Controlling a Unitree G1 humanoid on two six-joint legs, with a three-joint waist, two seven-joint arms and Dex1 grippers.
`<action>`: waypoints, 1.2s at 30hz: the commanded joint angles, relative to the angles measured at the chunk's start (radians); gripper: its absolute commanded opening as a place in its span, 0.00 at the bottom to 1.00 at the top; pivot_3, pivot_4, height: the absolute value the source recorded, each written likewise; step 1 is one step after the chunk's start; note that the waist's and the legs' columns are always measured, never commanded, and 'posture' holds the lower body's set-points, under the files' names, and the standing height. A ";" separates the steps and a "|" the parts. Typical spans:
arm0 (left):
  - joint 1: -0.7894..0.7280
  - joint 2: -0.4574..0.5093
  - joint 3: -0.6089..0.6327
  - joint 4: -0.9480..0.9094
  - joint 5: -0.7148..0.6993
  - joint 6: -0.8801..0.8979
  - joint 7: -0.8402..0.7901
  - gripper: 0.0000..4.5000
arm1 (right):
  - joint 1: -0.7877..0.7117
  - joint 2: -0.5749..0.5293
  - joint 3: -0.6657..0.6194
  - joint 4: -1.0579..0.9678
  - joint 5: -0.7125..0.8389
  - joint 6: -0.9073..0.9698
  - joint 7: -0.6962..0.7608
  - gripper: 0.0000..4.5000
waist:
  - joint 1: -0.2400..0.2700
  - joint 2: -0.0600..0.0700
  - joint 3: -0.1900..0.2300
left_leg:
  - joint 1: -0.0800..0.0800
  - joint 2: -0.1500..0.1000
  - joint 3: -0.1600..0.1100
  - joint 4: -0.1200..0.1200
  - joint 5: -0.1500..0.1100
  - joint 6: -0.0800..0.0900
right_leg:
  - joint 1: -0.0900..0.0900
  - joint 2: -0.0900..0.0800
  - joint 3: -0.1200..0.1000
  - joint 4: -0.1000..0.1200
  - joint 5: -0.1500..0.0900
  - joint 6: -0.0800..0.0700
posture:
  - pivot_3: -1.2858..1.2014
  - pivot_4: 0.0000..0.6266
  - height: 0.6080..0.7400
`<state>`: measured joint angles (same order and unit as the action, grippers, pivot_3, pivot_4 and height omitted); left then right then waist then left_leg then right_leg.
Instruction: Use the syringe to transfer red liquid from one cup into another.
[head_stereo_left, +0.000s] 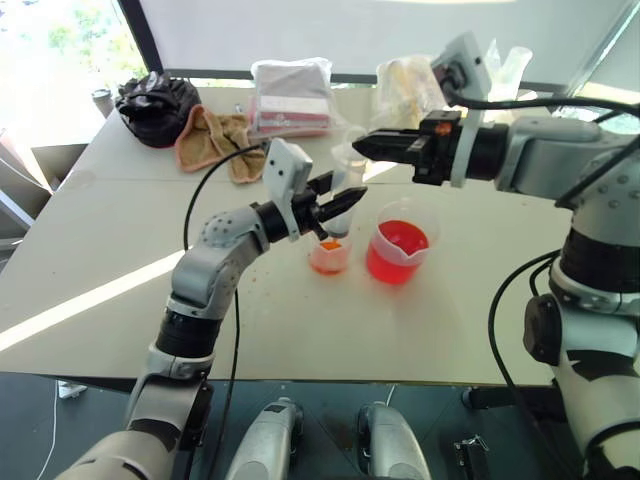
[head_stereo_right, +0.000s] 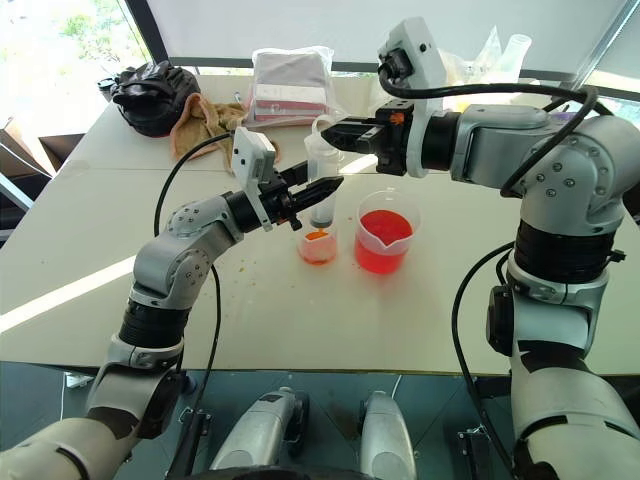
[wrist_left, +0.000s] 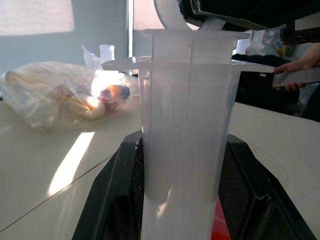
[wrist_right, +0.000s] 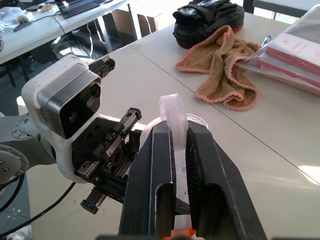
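Left gripper (head_stereo_right: 322, 187): clamped on the barrel of the syringe (head_stereo_right: 322, 170), holding it upright over the small cup (head_stereo_right: 317, 245).
Right gripper (head_stereo_right: 335, 135): pinched on the white plunger loop atop the syringe.
Small cup: on the surface (head_stereo_right: 300, 320), a little red liquid (head_stereo_right: 317, 238) inside.
Beaker (head_stereo_right: 384, 240): just beside the small cup, partly filled with red.

No text, label, brand, number or sign can be read anywhere. The flat white-and-red packet in a clear plastic bag (wrist_right: 295, 47), at the upper right of the right wrist view, carries faint small red marks, too small and blurred to make out.
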<state>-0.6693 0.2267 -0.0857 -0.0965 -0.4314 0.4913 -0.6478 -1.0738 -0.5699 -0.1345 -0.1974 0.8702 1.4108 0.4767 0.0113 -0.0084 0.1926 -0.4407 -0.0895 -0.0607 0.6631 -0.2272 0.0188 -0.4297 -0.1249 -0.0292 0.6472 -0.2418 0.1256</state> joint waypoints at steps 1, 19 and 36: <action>-0.079 -0.007 0.066 -0.026 -0.016 -0.029 0.040 0.32 | 0.031 0.039 0.086 -0.060 0.074 0.051 0.077 0.01 | 0.000 0.000 0.000 | 0.000 0.000 0.000 0.000 0.000 0.000 | 0.000 0.000 0.000 0.000 0.000 0.000 | 0.52 0.24 1.00; -0.048 0.001 0.057 -0.059 -0.018 -0.012 0.051 0.32 | 0.009 -0.060 0.099 -0.058 0.005 -0.030 0.174 0.83 | -0.001 0.000 0.000 | 0.000 0.000 0.000 0.000 0.000 0.000 | 0.000 0.000 0.000 0.000 0.000 0.000 | 0.52 0.24 1.00; -0.036 0.001 0.070 -0.087 -0.036 0.012 0.089 0.32 | 0.116 -0.474 0.019 -0.028 -0.027 -0.147 0.461 0.83 | 0.002 0.000 0.000 | -0.001 0.000 0.000 0.000 -0.001 0.001 | 0.000 0.000 0.000 -0.003 0.000 0.000 | 0.52 0.24 1.00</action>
<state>-0.6883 0.2287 -0.0377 -0.1401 -0.4486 0.5031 -0.5642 -0.9725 -1.0186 -0.0969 -0.1802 0.8311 1.2807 0.9065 0.0138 -0.0086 0.1928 -0.4415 -0.0893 -0.0608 0.6628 -0.2278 0.0195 -0.4294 -0.1249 -0.0294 0.6448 -0.2418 0.1257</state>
